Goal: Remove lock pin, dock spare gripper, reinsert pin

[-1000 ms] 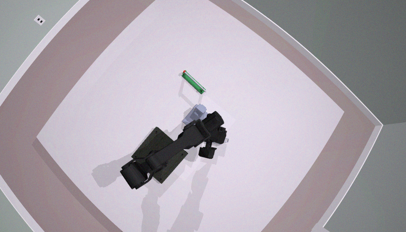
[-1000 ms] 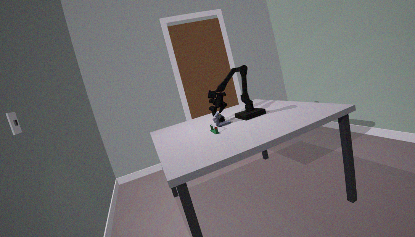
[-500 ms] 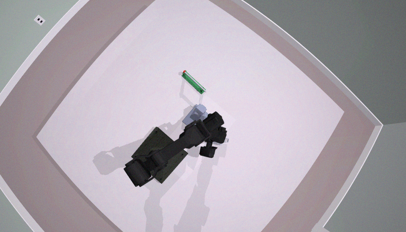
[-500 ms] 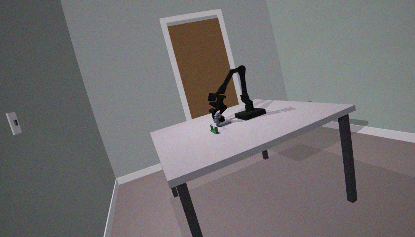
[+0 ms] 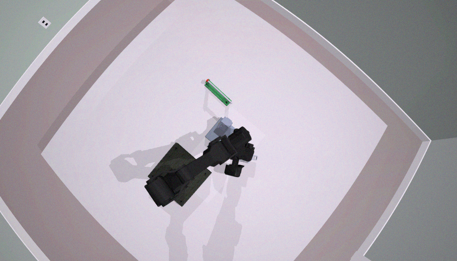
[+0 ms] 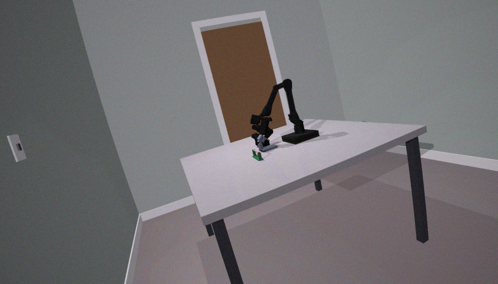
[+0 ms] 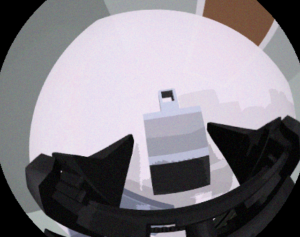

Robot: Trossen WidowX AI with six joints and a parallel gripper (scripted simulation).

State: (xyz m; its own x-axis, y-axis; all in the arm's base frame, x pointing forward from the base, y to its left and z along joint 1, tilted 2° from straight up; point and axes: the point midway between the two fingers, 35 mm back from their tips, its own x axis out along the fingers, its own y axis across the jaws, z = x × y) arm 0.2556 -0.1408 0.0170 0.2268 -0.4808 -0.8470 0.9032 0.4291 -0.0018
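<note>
My gripper (image 7: 171, 132) is open, pointing down, with one finger on each side of the spare gripper (image 7: 177, 136), a grey block with a black end. Nothing is clamped between the fingers; any light touch cannot be told. The block's spigot (image 7: 167, 107) (image 5: 255, 157), with a square hole, points away from the mount; in the top view the arm hides most of the block. The blue-grey mount (image 5: 224, 123) (image 6: 269, 148) stands beside my gripper; its socket is partly hidden and appears empty. The lock pin, with its red head (image 5: 207, 80) (image 6: 259, 152), lies along the green rack (image 5: 214, 92) (image 6: 257, 158), away from the mount.
The arm's dark base plate (image 5: 177, 150) (image 6: 300, 136) sits on the white table (image 5: 286, 76) (image 6: 312, 156). The mount stands between the green rack and my gripper, close to the arm's forearm in the top view. A brown door (image 6: 242, 75) is in the wall behind.
</note>
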